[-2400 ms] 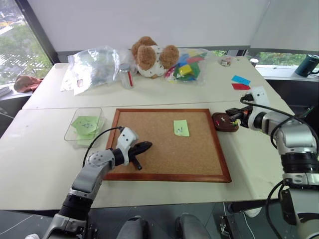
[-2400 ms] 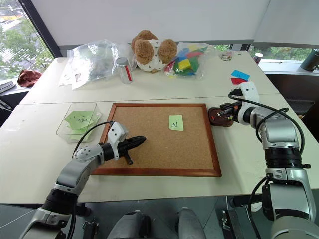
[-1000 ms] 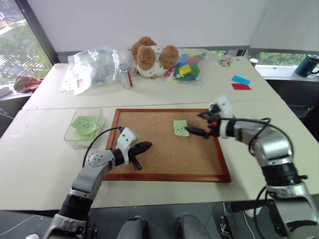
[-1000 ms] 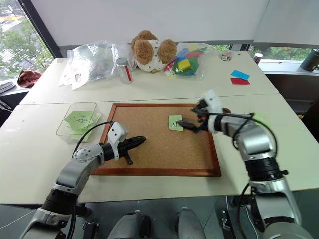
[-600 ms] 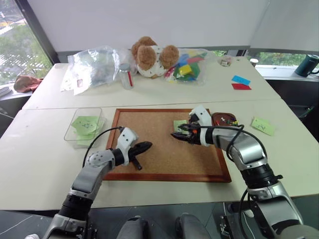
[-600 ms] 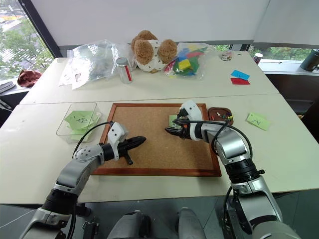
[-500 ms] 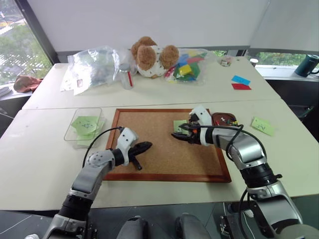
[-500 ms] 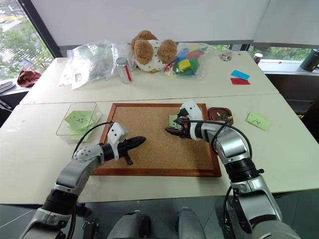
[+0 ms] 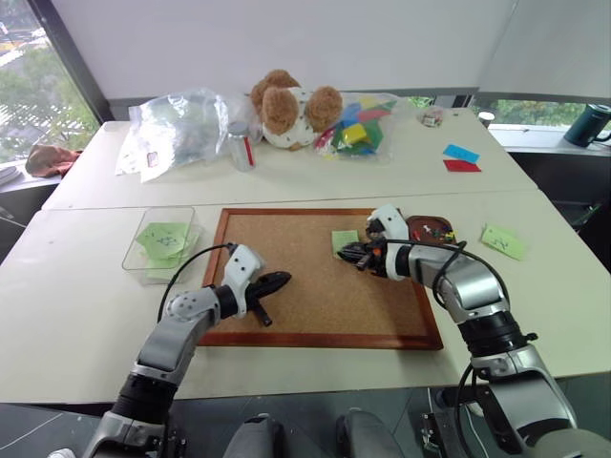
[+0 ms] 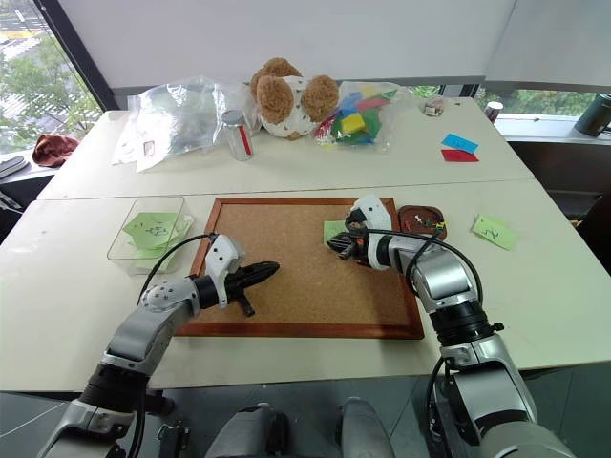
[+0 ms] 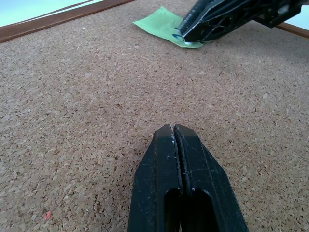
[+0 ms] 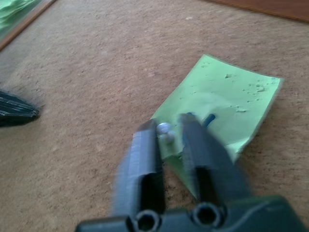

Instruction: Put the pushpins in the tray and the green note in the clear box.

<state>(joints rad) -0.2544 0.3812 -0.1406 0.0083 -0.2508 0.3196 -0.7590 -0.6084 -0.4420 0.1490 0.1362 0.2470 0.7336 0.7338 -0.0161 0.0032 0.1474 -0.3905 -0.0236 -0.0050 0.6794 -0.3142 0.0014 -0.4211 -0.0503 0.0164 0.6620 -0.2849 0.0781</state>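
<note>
Pale worktop (image 9: 86, 277) by the windows carries a wood-framed corkboard (image 9: 315, 286), with a plush bear (image 9: 286, 107) and a see-through plastic bag (image 9: 181, 124) well behind it. Right tool (image 12: 169, 129) sits low on the small light-green square paper note (image 12: 231, 104) pinned on the board; its fingers have drawn in on a tiny pale-headed pushpin (image 12: 163, 128) at the note's near edge, though the blur leaves it unclear whether the pin is truly clamped. Left tool (image 11: 173, 133) hovers just over the cork, fully closed, holding nothing.

Small dark brown wooden tray (image 9: 430, 229) lies just beside the board's right edge, with some pins already in it. Shallow transparent plastic box (image 9: 160, 244) stands off the board's left edge, with green paper inside. Another green slip (image 9: 503, 240) lies on the worktop further right.

Step in hand looks like pulling this pin. Best done by lifting straight out of the cork, not sideways, so the paper doesn't tear or ride up with the pin. Pin is tiny and could slip out of the grip.
</note>
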